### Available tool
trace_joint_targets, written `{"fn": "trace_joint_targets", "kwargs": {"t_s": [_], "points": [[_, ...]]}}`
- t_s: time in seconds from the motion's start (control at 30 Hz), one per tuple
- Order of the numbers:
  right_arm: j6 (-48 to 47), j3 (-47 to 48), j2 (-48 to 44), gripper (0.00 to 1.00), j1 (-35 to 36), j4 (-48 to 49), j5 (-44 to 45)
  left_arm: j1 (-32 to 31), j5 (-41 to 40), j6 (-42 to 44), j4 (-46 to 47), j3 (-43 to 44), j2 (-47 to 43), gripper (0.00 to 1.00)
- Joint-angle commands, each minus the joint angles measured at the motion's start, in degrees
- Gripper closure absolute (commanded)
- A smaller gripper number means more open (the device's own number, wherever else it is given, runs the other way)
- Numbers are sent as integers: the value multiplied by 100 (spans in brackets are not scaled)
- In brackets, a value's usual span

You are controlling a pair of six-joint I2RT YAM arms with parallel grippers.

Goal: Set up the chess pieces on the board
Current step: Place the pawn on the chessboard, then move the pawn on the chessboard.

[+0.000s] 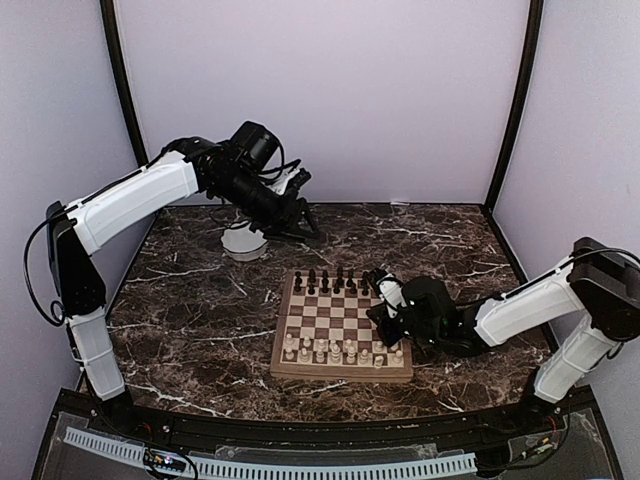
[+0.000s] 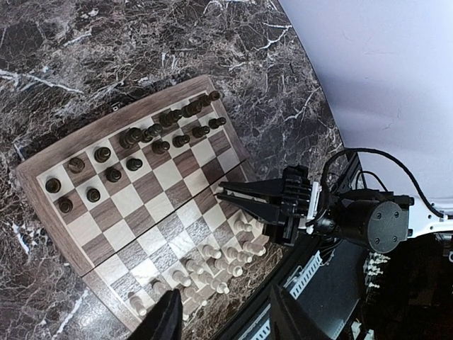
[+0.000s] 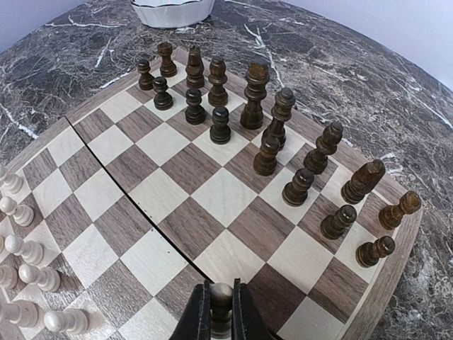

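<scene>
- Step in hand: placing a cream man. The right pincer (image 3: 221, 303) was pressed together on a cream piece (image 3: 221, 290), pinching it by the upper part and holding it low over the right-hand edge of the board (image 1: 345, 322), about midway along that edge.
- The dark pieces (image 3: 255, 99) stood in two rows along the far side of the board, roughly ranked, some slightly off their square centres.
- The other cream pieces (image 1: 335, 350) stood along the near side of the board, crowded and uneven; whether any square there was unfilled could not be told.
- The left pincer (image 2: 224, 292) was spread with nothing between its fingers, raised well beyond the far-left corner of the board, close to the white dish (image 1: 243, 243).
- The board itself lay flat on the marble surface (image 1: 190, 300).
- Judgement: the task appeared well advanced, with the cream side unfinished.
- Next move, as judged: release the held piece about where it is, without brushing its close neighbours.
</scene>
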Motion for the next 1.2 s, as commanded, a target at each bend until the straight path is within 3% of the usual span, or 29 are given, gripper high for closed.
{"fn": "trace_joint_targets", "kwargs": {"t_s": [0.0, 0.7, 0.93, 1.03, 1.17], "points": [[4, -100, 162, 95, 132, 835, 254, -7, 98, 21, -264, 36, -345, 56], [325, -12, -194, 77, 155, -8, 138, -7, 194, -152, 20, -334, -514, 56], [365, 930, -932, 71, 154, -1543, -175, -7, 83, -137, 248, -389, -635, 55], [368, 1798, -798, 69, 155, -2716, -498, -7, -138, -108, 327, -526, -749, 53], [531, 3170, -133, 69, 154, -4617, -805, 6, -883, -22, 184, -713, -915, 40]]}}
